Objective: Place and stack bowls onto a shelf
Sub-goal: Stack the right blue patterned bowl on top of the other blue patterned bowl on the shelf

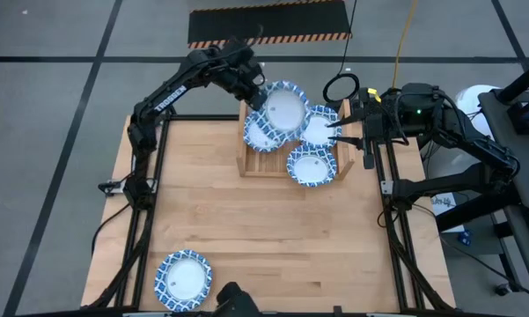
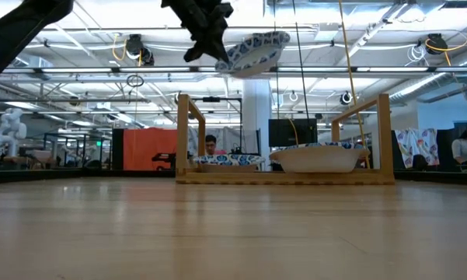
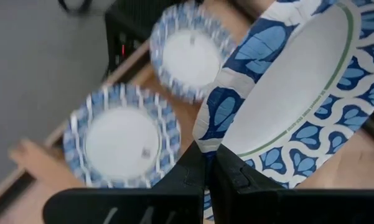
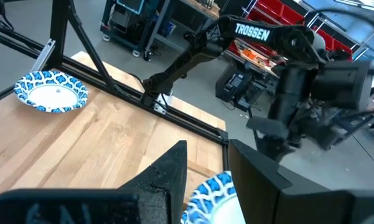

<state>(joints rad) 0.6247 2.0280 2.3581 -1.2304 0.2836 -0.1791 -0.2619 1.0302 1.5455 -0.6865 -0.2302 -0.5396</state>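
Observation:
My left gripper (image 1: 257, 93) is shut on one blue-and-white bowl (image 1: 283, 107) and holds it high above the light-wood shelf (image 2: 284, 177) at the table's far middle. In the low view this bowl (image 2: 252, 50) hangs tilted well over the rack. Three bowls lie on the shelf's slats, one on the left (image 1: 262, 134) and two on the right (image 1: 320, 129). One of these bowls rests at the front of the shelf's right half. A further bowl (image 1: 183, 279) sits at the near left corner. My right gripper (image 1: 350, 132) is open beside the shelf's right end. My left gripper pinches the raised bowl by its patterned rim (image 3: 206, 142), one finger (image 3: 193, 168) on the outside wall and one finger (image 3: 233, 171) on the white inside. The bowl is lifted clear, tilted, above the shelf and the bowls on it (image 3: 121, 137).
The shelf's two upright side boards (image 2: 185, 136) (image 2: 385, 136) stand on either side of the slats. Bare wooden tabletop (image 1: 273, 238) stretches from the shelf to the near edge. Black frame rails (image 1: 150, 202) (image 1: 396, 238) run along both table sides.

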